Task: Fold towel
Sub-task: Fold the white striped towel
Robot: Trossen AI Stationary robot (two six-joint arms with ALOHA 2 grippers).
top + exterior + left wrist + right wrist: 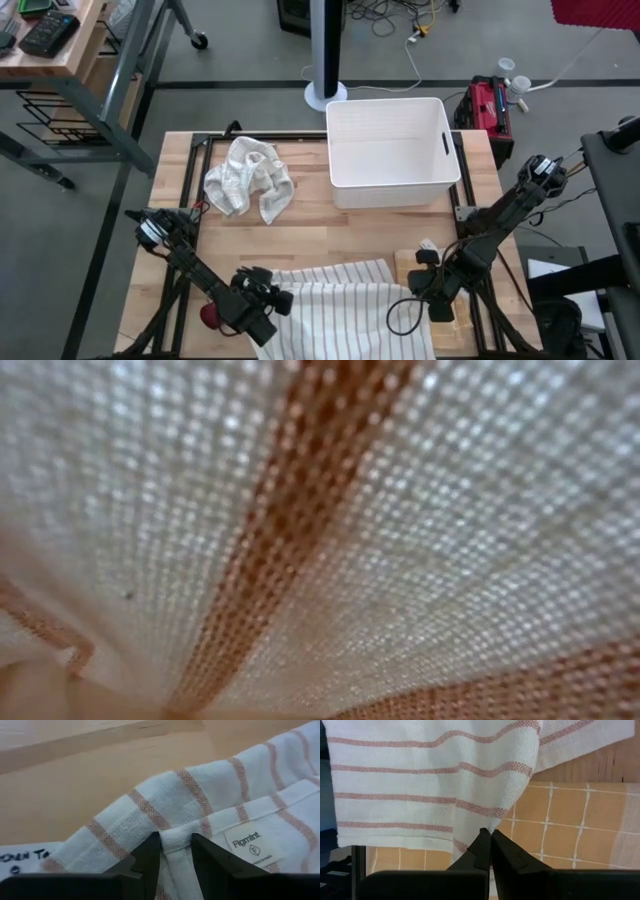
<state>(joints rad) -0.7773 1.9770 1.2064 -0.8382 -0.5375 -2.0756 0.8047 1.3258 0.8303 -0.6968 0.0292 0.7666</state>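
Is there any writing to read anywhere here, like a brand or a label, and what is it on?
"Figmint": printed on the small white label sewn to the striped towel, with a small circled mark beneath it, too small to read for certain.
Black handwritten letters on a white tag at the table's edge: cut off and too unclear to read.
Nothing else legible shows in the other views.

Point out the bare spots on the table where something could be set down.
Bare wood runs between the crumpled cloth and white bin at the back and the striped towel at the front. Crowded: the front edge, where the left gripper is closing on the towel and the right gripper pinches it, beside an orange cloth.
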